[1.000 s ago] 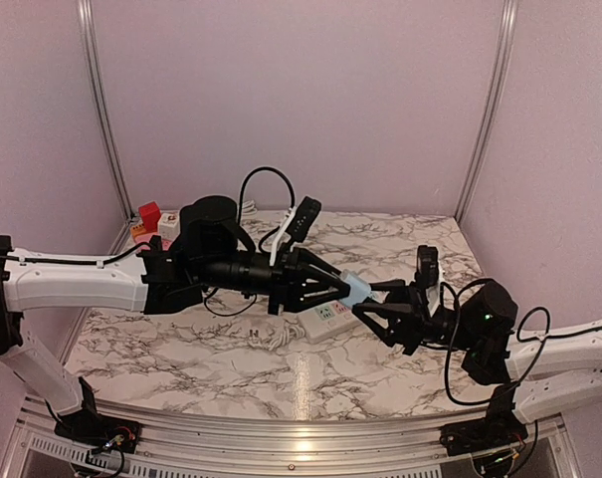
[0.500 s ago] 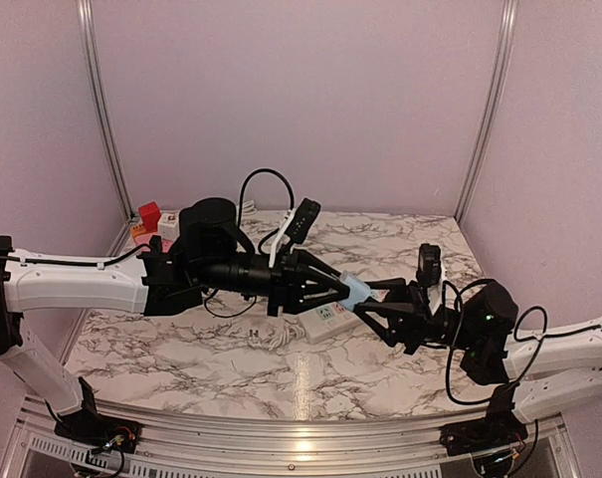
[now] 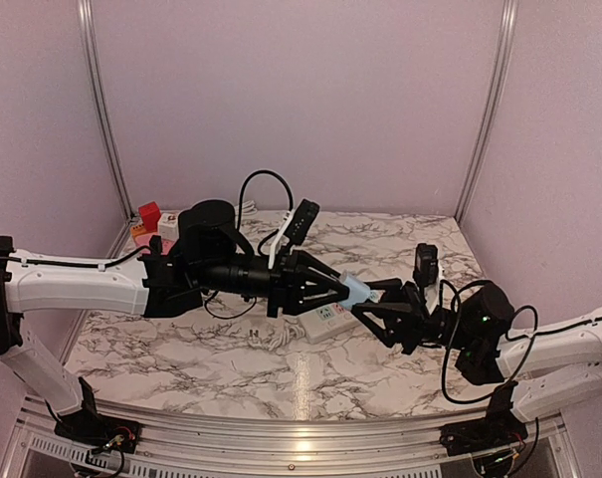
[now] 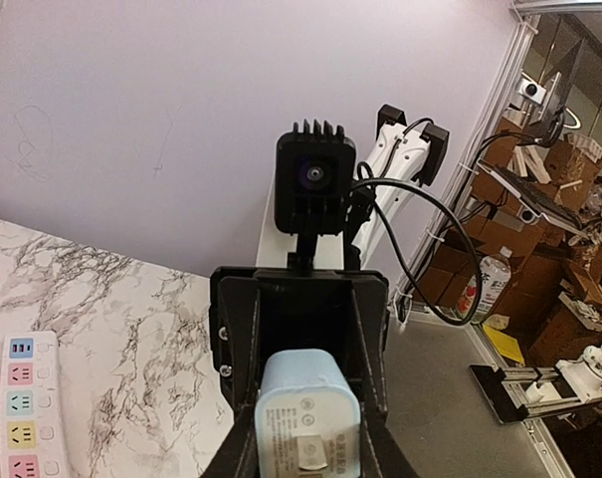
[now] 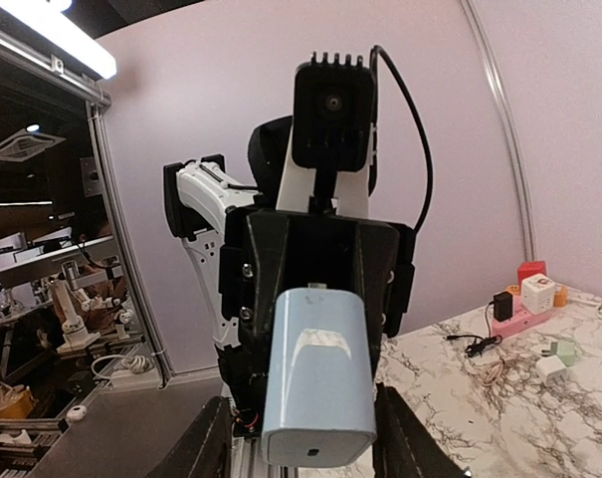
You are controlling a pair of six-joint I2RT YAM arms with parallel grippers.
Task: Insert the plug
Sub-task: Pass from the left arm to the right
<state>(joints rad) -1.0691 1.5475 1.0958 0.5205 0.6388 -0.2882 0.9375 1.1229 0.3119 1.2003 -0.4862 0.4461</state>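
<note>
Top external view has the left gripper (image 3: 346, 292) clamped on the pale blue plug (image 3: 356, 290), holding it high in the air, well above the white power strip (image 3: 325, 321) that lies on the marble table (image 3: 231, 363); held aloft, the plug is free to be lined up with a socket; the right gripper (image 3: 370, 303) faces it nose to nose, jaws apart on either side of the plug's free end without visibly pinching, probably to steady or retake it at a better angle.

Robotics lab, walled booth (image 3: 301, 100), cardboard boxes (image 4: 584, 284)
</note>
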